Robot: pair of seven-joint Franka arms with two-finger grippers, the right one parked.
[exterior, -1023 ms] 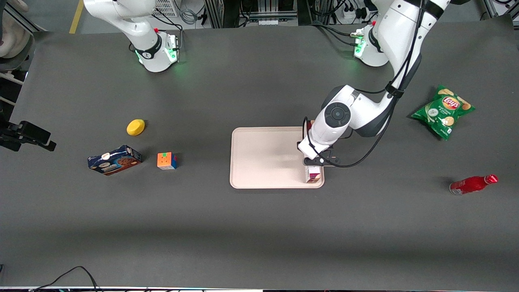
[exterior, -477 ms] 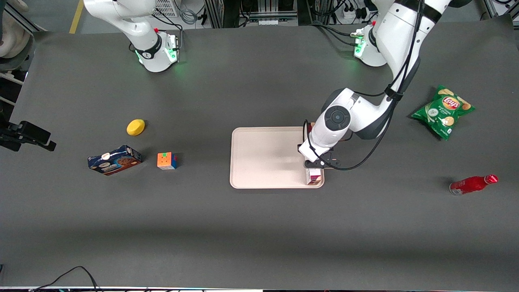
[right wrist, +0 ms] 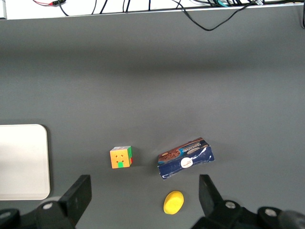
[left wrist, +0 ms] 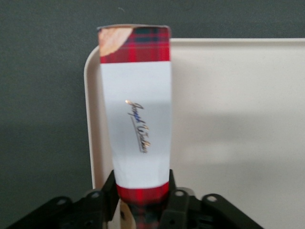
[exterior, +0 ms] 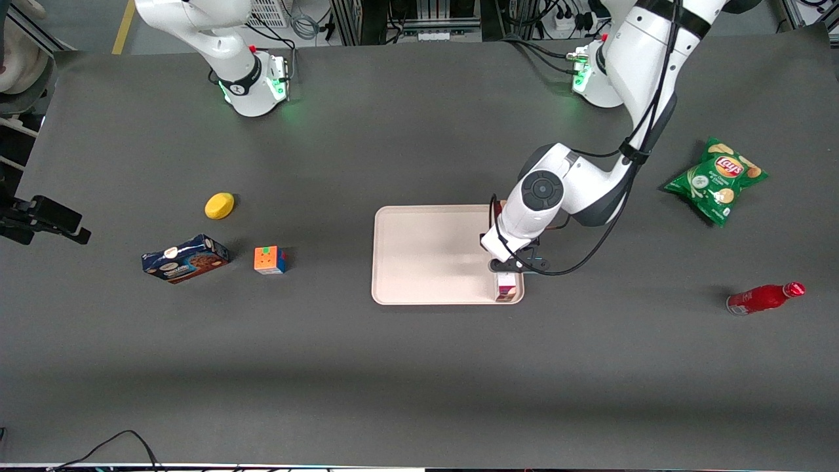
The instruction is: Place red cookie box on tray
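Lowered a little over the last second, the red cookie box (exterior: 506,286) now has its end down by the tray (exterior: 426,252) corner nearest the front camera, with the claw (left wrist: 143,202) closed on the box's plaid end and the carton stretching away from it along the tray's edge on the working arm's side. That suggests the placement is nearly done (only letting go seems to remain). The box runs tight against the low rim with bare worktop (exterior: 419,380) just past it, while most open tray lies toward the parked arm.
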